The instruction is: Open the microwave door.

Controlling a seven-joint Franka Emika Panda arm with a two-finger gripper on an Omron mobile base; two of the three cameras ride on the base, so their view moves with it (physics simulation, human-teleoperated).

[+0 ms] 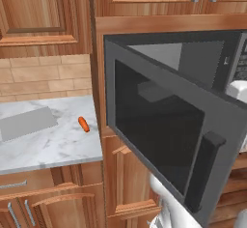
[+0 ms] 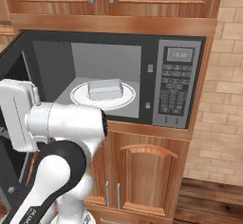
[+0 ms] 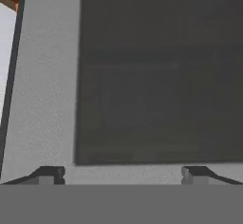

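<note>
The microwave door [image 1: 159, 130] stands swung wide open to the left, with its dark window and black bar handle [image 1: 202, 171] facing the left base view. The microwave [image 2: 152, 42] shows its open cavity, where a grey block [image 2: 105, 89] lies on a white plate [image 2: 80, 97]; the keypad [image 2: 174, 88] is to their right. My white hand [image 2: 16, 116] is on the inner side of the door, at its free edge. In the hand view my gripper [image 3: 122, 174] is open, its fingertips [image 3: 50, 174] close to the door's inner grey frame [image 3: 47, 85] with nothing between them.
Left of the microwave, a marble counter [image 1: 53, 145] carries an orange carrot [image 1: 84, 124] and a grey board [image 1: 26, 123]. Brown wooden cabinets sit above and below the microwave [image 2: 147, 175]. A brick wall [image 2: 223, 99] is on the right.
</note>
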